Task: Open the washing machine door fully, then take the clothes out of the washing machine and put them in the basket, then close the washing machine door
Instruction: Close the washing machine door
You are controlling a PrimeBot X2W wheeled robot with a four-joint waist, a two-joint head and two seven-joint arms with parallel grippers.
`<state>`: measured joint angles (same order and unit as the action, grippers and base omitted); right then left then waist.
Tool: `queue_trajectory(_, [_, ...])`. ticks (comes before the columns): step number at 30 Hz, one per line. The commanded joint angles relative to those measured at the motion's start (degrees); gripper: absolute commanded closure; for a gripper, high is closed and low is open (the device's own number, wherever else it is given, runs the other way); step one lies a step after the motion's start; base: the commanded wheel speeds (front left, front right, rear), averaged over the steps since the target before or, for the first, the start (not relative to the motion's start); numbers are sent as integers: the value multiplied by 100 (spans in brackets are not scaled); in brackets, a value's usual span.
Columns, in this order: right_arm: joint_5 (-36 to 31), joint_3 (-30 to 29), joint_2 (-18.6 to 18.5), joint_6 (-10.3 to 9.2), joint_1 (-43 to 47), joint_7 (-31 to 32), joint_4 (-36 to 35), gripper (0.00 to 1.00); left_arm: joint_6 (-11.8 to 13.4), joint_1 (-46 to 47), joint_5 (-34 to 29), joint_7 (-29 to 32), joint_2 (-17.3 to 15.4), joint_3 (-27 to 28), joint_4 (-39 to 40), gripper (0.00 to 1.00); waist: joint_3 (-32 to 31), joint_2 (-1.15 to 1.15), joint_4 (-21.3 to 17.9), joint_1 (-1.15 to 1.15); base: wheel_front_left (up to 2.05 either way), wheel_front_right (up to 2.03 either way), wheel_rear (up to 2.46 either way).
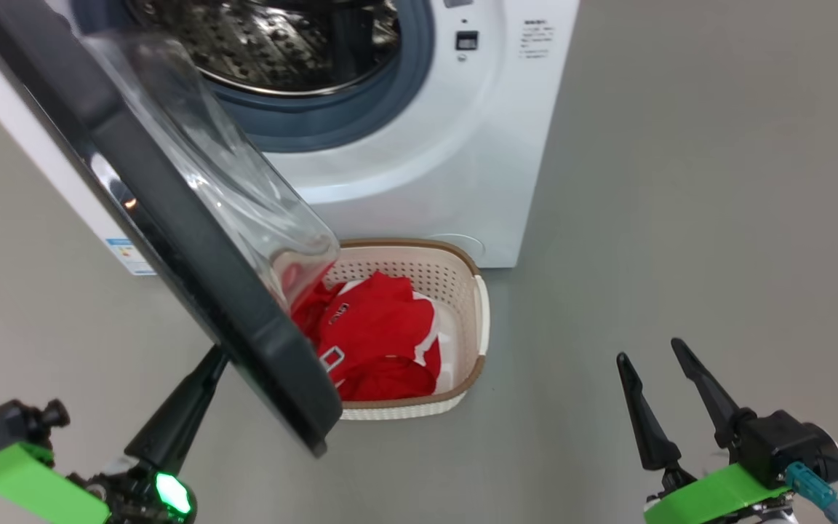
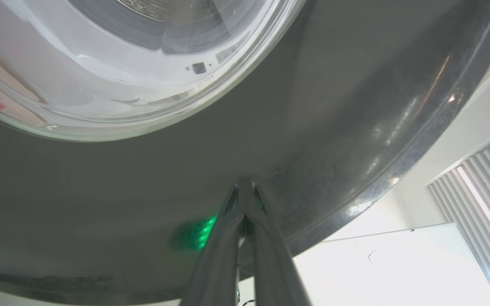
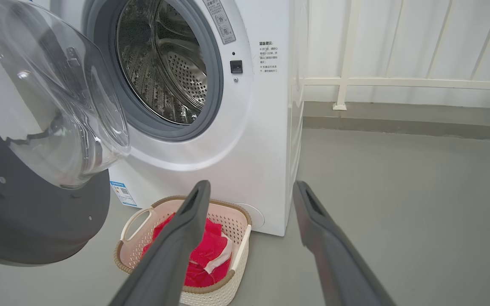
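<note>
Grey floor (image 1: 681,218); white panelled wall (image 3: 398,42) beside the washing machine (image 1: 419,182). The washing machine door (image 1: 193,240) stands half-swung, glass facing the drum. The basket (image 1: 473,320) sits at the machine's foot, long axis running along the machine's front, and holds the clothes (image 1: 375,335). Left gripper (image 2: 245,182): pressed together, against the door's outer face. Right gripper (image 1: 649,349): spread, empty.

Surroundings. A smooth, matt grey floor (image 1: 717,182) spreads across the head view under even light. In the right wrist view it runs back to a darker grey skirting strip (image 3: 398,121) at the foot of a pale wall (image 3: 449,38) marked by faint vertical lines. A white horizontal rail (image 3: 419,83) crosses in front of this wall, carried by a slim white post (image 3: 346,46) whose foot meets the top of the strip. In the left wrist view, white vertical slats (image 2: 479,191) adjoin a bright white panel (image 2: 398,272) with a thin dark upper edge.
</note>
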<state>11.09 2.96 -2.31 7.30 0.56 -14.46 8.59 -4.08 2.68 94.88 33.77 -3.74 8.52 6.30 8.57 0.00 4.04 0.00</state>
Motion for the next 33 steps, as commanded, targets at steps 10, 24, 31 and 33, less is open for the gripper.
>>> queue_trajectory(10, [148,163,-56,19,-492,-54,-181,0,-86,783,-49,48,-94,45,-22,100,439,0,-613,0,0,0,0])
queue_trajectory(24, [227,176,-56,19,-752,-54,-195,0,-68,1868,-138,34,-189,-42,-641,100,827,0,-1045,0,0,0,0])
queue_trajectory(31, [293,220,-56,19,-881,-54,-189,0,-3,2460,-159,62,-320,-26,-1067,100,1001,0,-1268,0,0,0,0])
queue_trajectory(33, [309,232,-56,19,-901,-54,-185,0,-6,2584,-169,54,-345,-15,-1180,100,1029,0,-1315,0,0,0,0])
